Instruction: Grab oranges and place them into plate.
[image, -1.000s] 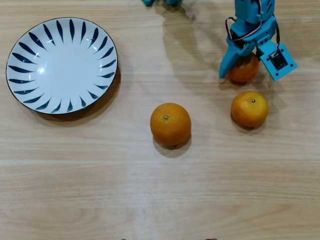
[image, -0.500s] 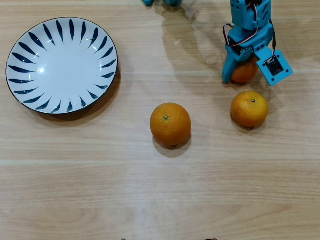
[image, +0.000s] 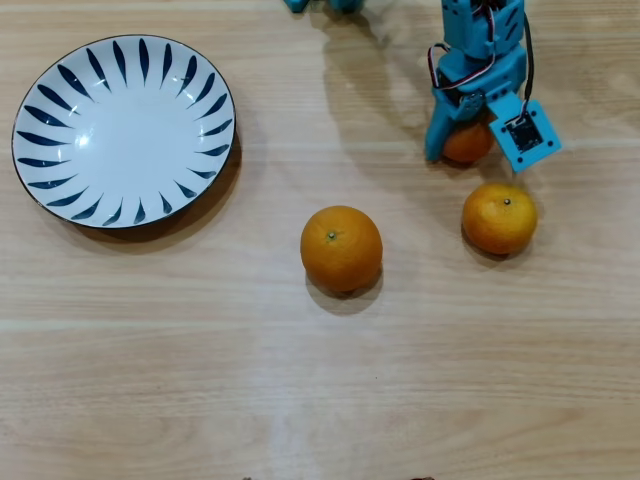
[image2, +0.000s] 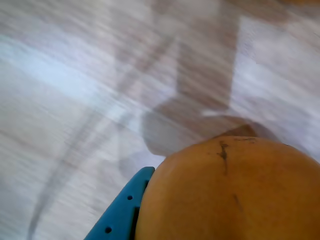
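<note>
Orange fruit is seen in three places on the pale wooden bench (image: 320, 400). In the overhead view, the largest orange (image: 341, 248) lies near the middle, a smaller orange (image: 499, 216) sits to its right, and a third orange (image: 468, 143) is clasped in the blue pincer (image: 466, 150) near the upper right, just above the second fruit and apart from it. The pincer is closed around that third orange, which is partly covered by the blue arm and the small camera board (image: 523, 132). In the wrist view, the held orange (image2: 235, 192) fills the lower right, pressed against a blue finger (image2: 122, 212), while the bench behind it is blurred. The white plate (image: 60, 90) with dark blue strokes lies at the upper left, well apart from all three oranges, with nothing on it.
</note>
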